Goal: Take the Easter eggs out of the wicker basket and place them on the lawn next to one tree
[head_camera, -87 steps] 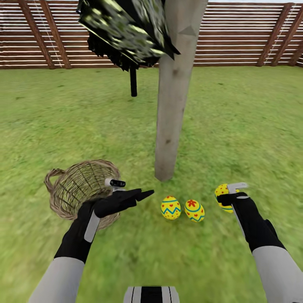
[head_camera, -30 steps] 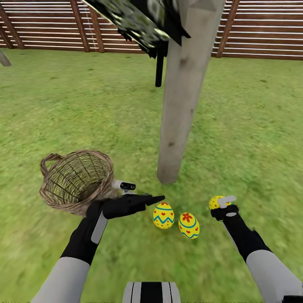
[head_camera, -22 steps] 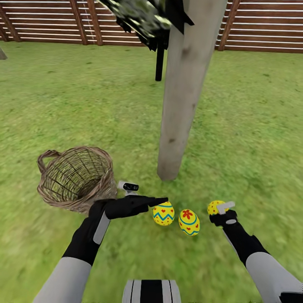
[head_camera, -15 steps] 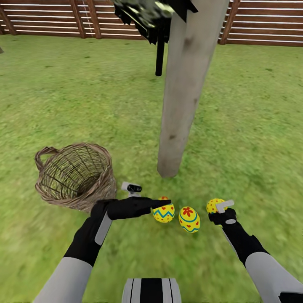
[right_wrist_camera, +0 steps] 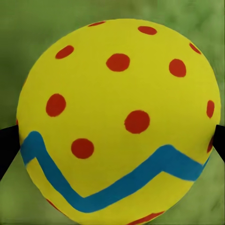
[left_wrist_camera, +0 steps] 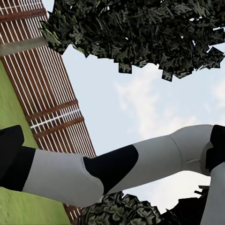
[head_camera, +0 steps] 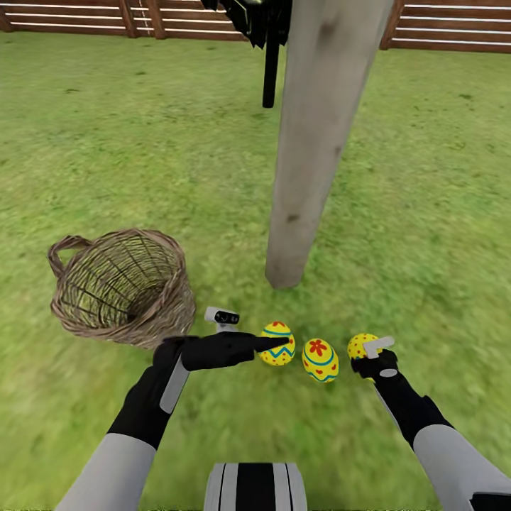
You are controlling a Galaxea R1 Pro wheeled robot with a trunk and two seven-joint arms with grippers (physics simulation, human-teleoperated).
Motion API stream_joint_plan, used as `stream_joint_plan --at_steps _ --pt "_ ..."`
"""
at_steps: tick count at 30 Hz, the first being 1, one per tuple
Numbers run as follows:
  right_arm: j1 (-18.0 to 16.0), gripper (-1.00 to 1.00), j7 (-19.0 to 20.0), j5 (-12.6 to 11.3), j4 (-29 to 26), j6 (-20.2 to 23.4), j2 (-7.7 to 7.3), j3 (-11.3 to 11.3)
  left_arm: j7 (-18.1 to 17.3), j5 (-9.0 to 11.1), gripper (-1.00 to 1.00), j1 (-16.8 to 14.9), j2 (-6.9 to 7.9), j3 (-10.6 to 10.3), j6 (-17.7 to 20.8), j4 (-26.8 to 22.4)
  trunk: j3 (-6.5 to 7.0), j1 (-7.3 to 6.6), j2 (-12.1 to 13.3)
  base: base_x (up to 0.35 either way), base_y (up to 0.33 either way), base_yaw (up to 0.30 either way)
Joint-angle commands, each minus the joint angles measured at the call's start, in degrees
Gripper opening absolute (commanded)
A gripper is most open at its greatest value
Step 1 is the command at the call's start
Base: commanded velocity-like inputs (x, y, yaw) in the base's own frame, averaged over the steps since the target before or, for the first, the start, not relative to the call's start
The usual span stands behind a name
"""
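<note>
Your right gripper (head_camera: 370, 353) is clamped on the dotted egg (right_wrist_camera: 117, 122); its dark fingers (right_wrist_camera: 7, 147) press both flanks (the wrist view confirms contact on each side). The egg sits low over the lawn (head_camera: 106, 135), at the right end of the row.

Your left gripper (head_camera: 273, 343) has its fingers drawn together to a point, holding nothing, tip above the heart egg (head_camera: 277, 343).

The flower egg (head_camera: 320, 360) lies on the grass between the other two. All three sit near the foot of the pale trunk (head_camera: 312, 142).

The wicker basket (head_camera: 121, 285) rests tipped on the grass to the left, with no egg inside.
</note>
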Motion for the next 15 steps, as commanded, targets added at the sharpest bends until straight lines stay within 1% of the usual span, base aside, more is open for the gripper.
stream_joint_plan --at_steps 1,4,5,15 --pt "0.0 -1.0 -0.1 0.5 -0.1 0.4 0.02 0.3 -0.1 0.1 1.0 0.0 0.01 0.0 0.6 0.0 -0.26 0.01 0.0 0.0 0.0 0.0" --pt "0.0 -1.0 -0.1 0.8 0.0 0.5 0.01 2.5 -0.1 0.2 1.0 0.0 0.01 0.0 0.6 0.0 -0.93 0.09 -0.1 0.0 0.0 0.0" --pt "0.0 -1.0 -0.2 0.8 0.0 0.5 0.0 2.7 -0.1 0.1 1.0 0.0 0.01 0.0 0.6 0.0 -1.15 0.12 -0.1 0.0 0.0 0.0" --pt "0.0 -1.0 -0.2 0.7 -0.2 0.6 0.0 2.8 -0.1 0.1 1.0 0.0 0.01 0.0 0.6 0.0 -3.36 0.37 -0.2 0.0 0.0 0.0"
